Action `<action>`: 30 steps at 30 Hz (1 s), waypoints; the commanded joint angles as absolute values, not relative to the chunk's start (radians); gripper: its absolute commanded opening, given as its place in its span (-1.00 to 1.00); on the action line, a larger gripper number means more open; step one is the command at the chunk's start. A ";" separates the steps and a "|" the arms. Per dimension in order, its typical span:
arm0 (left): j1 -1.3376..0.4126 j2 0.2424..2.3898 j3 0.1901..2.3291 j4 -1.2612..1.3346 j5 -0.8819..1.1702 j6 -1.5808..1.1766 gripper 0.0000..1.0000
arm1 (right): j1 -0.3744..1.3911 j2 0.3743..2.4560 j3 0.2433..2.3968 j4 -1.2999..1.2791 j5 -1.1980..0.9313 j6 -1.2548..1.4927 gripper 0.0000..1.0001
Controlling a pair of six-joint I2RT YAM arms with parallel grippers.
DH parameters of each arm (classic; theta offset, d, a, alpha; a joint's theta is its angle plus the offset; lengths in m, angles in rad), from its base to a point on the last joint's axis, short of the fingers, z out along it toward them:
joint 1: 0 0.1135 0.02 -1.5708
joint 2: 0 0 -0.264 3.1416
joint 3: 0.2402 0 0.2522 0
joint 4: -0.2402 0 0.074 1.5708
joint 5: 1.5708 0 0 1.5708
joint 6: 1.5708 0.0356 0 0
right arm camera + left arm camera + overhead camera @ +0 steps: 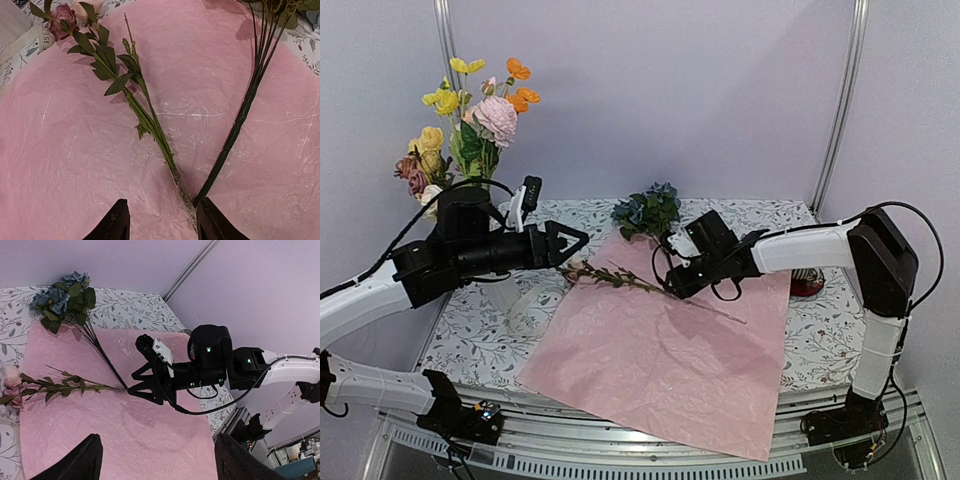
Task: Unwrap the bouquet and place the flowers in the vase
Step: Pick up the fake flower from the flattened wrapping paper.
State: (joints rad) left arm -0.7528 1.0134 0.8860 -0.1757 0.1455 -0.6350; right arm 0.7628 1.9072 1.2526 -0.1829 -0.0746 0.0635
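1. Paper (650, 370): pale pink, crinkled, spread flat and unwrapped on the floral-print table (810, 345). Its near corner overhangs the table's front edge.

2. Right gripper (162, 210): positioned over the middle of the paper, tips down at the sheet. Fingers stand apart. The cut end of one stem and the shank of another lie between them, closer to one finger. No clamp on either stem is visible.

3. Leafy stem (135, 95): lies flat on the paper and runs from beyond the right gripper toward the paper's left edge. It has narrow green leaves, with a mauve bloom (62, 20) and a cream one at its head, just past that edge.

4. Dark stem bundle (240, 115): thin wires gathered into one shank, flat on the paper. It runs from the right gripper to the paper's far edge.

5. Blue roses (648, 208): head of that bundle, with green leaves, resting at the paper's far corner.

6. Left gripper (575, 250): held above the paper's left edge, fingers spread wide, nothing between them.

7. Vase (503, 292): left of the paper, largely hidden by the left arm. The white body below the arm appears to be it. Yellow, orange and pink flowers (485, 120) stand upright above it.
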 commanded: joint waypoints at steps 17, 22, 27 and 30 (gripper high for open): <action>-0.764 1.004 0.864 -0.142 0.132 -0.615 0.60 | 0.764 2.143 1.467 -0.444 -0.020 0.033 -0.22; -0.762 0.996 0.861 -0.150 0.124 -0.613 0.61 | 0.767 2.178 1.508 -0.516 0.004 0.011 -0.37; -0.762 0.982 0.848 -0.148 0.111 -0.612 0.62 | 0.789 2.192 1.529 -0.570 0.076 -0.025 -0.55; -0.763 0.982 0.839 -0.145 0.108 -0.617 0.62 | 0.800 2.200 1.544 -0.589 0.117 -0.026 -0.91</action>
